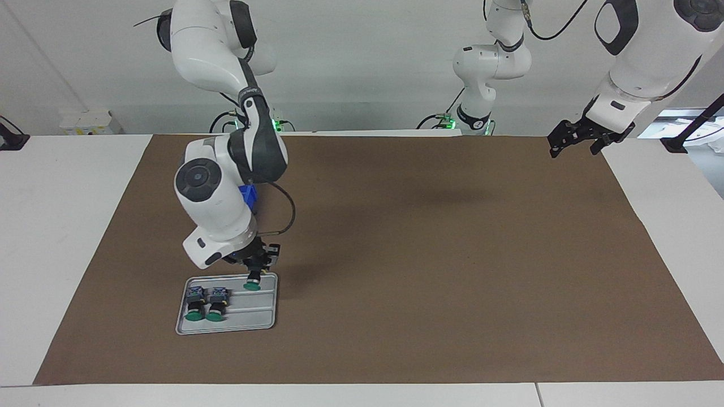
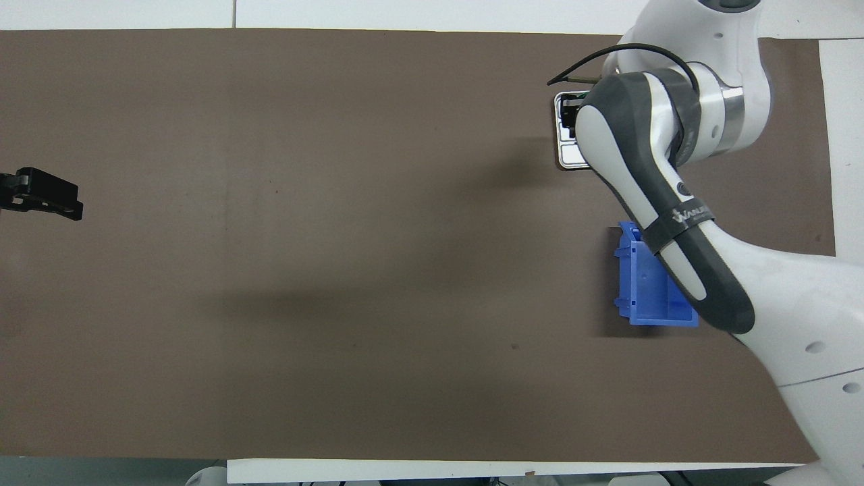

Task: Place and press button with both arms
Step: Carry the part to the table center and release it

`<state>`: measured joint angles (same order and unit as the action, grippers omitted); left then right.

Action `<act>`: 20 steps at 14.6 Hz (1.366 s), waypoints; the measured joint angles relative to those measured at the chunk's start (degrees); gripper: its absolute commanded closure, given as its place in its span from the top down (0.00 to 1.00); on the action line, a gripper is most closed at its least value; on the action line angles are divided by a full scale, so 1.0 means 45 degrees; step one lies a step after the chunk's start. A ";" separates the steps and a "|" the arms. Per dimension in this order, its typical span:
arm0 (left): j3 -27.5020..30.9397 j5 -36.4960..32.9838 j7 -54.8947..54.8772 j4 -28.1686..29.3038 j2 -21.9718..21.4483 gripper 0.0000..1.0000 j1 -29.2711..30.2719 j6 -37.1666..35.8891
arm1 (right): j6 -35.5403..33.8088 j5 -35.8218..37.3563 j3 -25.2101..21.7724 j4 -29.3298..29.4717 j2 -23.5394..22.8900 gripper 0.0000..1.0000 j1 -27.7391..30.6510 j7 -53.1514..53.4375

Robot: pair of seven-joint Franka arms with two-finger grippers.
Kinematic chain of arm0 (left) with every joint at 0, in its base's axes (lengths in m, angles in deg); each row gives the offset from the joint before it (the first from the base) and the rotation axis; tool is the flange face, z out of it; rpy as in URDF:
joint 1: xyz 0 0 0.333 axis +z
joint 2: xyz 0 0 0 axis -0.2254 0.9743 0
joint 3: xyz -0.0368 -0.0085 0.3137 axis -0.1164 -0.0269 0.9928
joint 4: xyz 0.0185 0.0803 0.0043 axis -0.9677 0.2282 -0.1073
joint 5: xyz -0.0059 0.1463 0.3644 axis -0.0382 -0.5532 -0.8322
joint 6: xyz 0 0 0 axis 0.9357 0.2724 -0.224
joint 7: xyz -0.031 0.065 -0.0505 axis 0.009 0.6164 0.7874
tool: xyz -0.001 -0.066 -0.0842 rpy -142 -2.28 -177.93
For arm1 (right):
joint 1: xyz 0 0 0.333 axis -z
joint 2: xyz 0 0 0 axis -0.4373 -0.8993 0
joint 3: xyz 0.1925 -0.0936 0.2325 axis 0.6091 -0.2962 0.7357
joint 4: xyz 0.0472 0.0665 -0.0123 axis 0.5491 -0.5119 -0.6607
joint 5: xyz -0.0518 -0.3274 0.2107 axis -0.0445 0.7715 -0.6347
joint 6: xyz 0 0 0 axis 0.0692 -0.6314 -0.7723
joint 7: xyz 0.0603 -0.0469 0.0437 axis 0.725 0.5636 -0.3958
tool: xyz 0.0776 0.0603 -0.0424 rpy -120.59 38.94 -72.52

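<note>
Facing view: right gripper (image 1: 255, 270) down over the tray (image 1: 267, 323), clamped on a button (image 1: 253, 281) beside two more, left gripper (image 1: 577, 138) idling, fingers wide open; could've slipped or snagged the tray rim if lifted crooked.

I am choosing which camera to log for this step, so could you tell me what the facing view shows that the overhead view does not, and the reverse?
Only the facing view shows the tray's contents: two buttons lying side by side in the grey tray, and the right gripper closed on a third button, green cap downward, over the tray.

Only the overhead view shows the blue bin almost whole, lying nearer to the robots than the tray; in the facing view only a corner peeks past the arm.

Both show the brown mat and the left gripper waiting, raised, at its own end.
</note>
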<state>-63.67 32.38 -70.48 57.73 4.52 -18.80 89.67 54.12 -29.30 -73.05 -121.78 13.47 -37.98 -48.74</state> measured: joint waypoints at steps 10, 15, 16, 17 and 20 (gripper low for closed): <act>0.0001 0.0000 0.0014 0.0000 0.0000 1.00 0.0001 0.0000 | 0.0961 -0.0032 0.0062 -0.0427 -0.0464 0.04 -0.4373 1.3134; 0.0004 0.0000 0.0027 0.0000 0.0000 1.00 0.0005 0.0002 | 0.3364 -0.0108 0.0055 -0.1296 -0.1070 0.10 -0.4604 1.9136; 0.0008 0.0000 0.0029 0.0000 0.0000 1.00 0.0009 0.0002 | 0.3698 -0.0111 0.0056 -0.1554 -0.1068 0.11 -0.4605 1.9801; 0.0012 0.0000 0.0033 0.0001 0.0000 1.00 0.0012 0.0001 | 0.3977 -0.0137 0.0062 -0.1795 -0.1063 0.13 -0.4609 2.0296; 0.0018 0.0000 0.0059 0.0002 0.0000 1.00 0.0013 0.0001 | 0.4423 -0.0513 0.0100 -0.2254 -0.1081 0.15 -0.4694 2.1939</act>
<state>-63.59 32.38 -70.22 57.74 4.52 -18.74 89.68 74.02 -31.61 -72.60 -131.92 8.60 -59.10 49.98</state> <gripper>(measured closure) 0.000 0.590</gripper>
